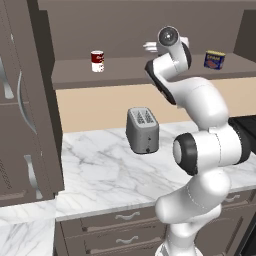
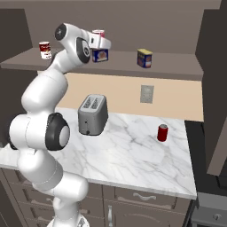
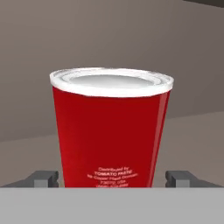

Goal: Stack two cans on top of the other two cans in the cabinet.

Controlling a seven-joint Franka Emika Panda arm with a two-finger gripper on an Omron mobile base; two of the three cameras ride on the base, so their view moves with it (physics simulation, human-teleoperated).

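Note:
A red can with a pale rim [image 3: 111, 131] stands upright between my gripper's [image 3: 113, 179] fingertips [image 3: 43, 178], with a narrow gap on each side, so the gripper is open. In the right base view this can [image 2: 98, 33] shows above my hand [image 2: 104, 43], directly over a blue tin [image 2: 100, 55] on the cabinet shelf [image 2: 177, 66]; the hand hides where they meet. The second blue tin [image 2: 144, 58] [image 1: 214, 59] stands further right. The red-and-white can [image 1: 97, 61] [image 2: 44, 49] stands alone at the shelf's left. My gripper [image 1: 149, 46] reaches into the shelf.
A grey toaster [image 1: 143, 130] [image 2: 92, 114] sits on the marble counter [image 1: 100, 170] below the shelf. A small red can [image 2: 162, 132] stands on the counter's right part. A tall door with curved handles [image 1: 20, 100] rises at the left, and a wall outlet [image 2: 147, 94] is behind.

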